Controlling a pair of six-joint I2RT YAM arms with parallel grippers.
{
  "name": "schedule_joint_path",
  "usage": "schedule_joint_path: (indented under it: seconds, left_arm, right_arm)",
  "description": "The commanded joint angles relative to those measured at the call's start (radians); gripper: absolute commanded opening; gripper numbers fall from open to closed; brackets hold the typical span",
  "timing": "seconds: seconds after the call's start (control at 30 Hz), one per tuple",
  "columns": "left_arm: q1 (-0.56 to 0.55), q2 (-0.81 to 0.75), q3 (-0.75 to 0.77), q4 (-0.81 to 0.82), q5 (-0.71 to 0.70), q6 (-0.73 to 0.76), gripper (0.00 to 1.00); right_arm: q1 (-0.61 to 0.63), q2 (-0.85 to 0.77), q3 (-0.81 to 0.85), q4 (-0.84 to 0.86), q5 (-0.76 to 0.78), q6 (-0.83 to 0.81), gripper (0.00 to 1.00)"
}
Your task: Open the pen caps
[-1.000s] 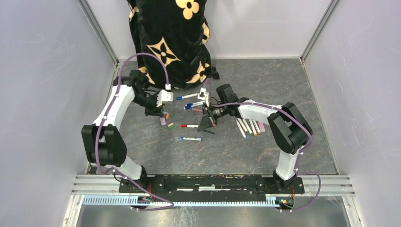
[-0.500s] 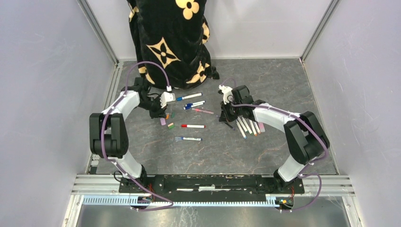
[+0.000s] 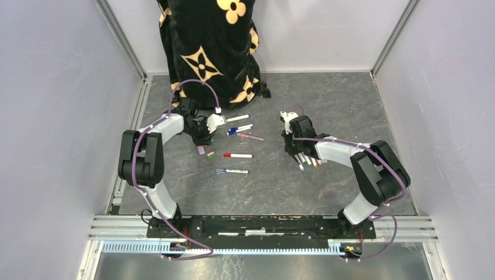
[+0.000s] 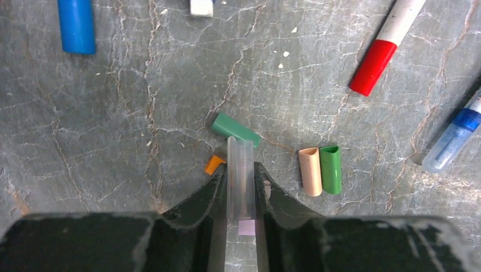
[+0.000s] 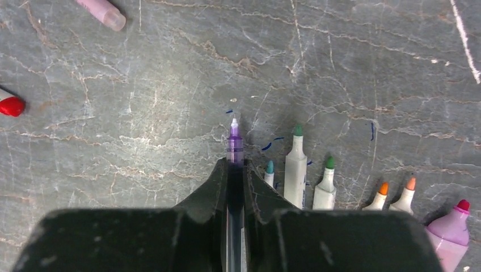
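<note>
My left gripper (image 4: pixel 240 170) is shut on a translucent pen cap (image 4: pixel 240 187), held low over loose caps: dark green (image 4: pixel 235 129), orange (image 4: pixel 214 164), peach (image 4: pixel 310 171), bright green (image 4: pixel 330 169) and a pink one (image 4: pixel 247 228) under the fingers. In the top view it (image 3: pixel 205 131) hovers by those caps (image 3: pixel 201 150). My right gripper (image 5: pixel 234 164) is shut on an uncapped purple pen (image 5: pixel 235 139), tip forward, beside a row of uncapped pens (image 5: pixel 296 164). In the top view it (image 3: pixel 292 146) is at that row's left end (image 3: pixel 309 157).
Capped pens lie between the arms: blue (image 3: pixel 238 118), blue (image 3: pixel 240 129), pink (image 3: pixel 251 136), red (image 3: pixel 238 156) and blue (image 3: pixel 232 171). A black flowered cloth (image 3: pixel 210 46) hangs at the back. Grey walls close in on both sides.
My right gripper has swung right with the purple pen, down to the row of uncapped pens. My left gripper has moved right and lower over the loose caps, still holding the cap.
</note>
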Motion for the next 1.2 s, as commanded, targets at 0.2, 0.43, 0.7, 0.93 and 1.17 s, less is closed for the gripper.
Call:
schedule_joint_path:
  seconds: [0.2,0.43,0.7,0.93,1.17]
  left_arm:
    - [0.006,-0.018,0.05,-0.008,-0.003,-0.084,0.56]
    - [0.011,-0.056,0.173,-0.099,0.057,-0.152,0.62]
    - [0.028,-0.119,0.449,-0.303,-0.004,-0.288,0.77]
    - [0.059,-0.229,0.454,-0.262,-0.084,-0.385,0.99]
    - [0.065,-0.292,0.38,-0.226,-0.118,-0.426,1.0]
  right_arm:
    - [0.007,-0.033,-0.024,0.053,0.077,0.022,0.27]
    - [0.033,-0.076,-0.005,0.053,0.133,0.01,0.31]
    - [0.062,-0.012,0.205,0.07,-0.057,-0.162,0.56]
    - [0.093,0.162,0.41,0.014,-0.254,-0.305,0.61]
    - [0.149,0.341,0.535,-0.068,-0.262,-0.39,0.53]
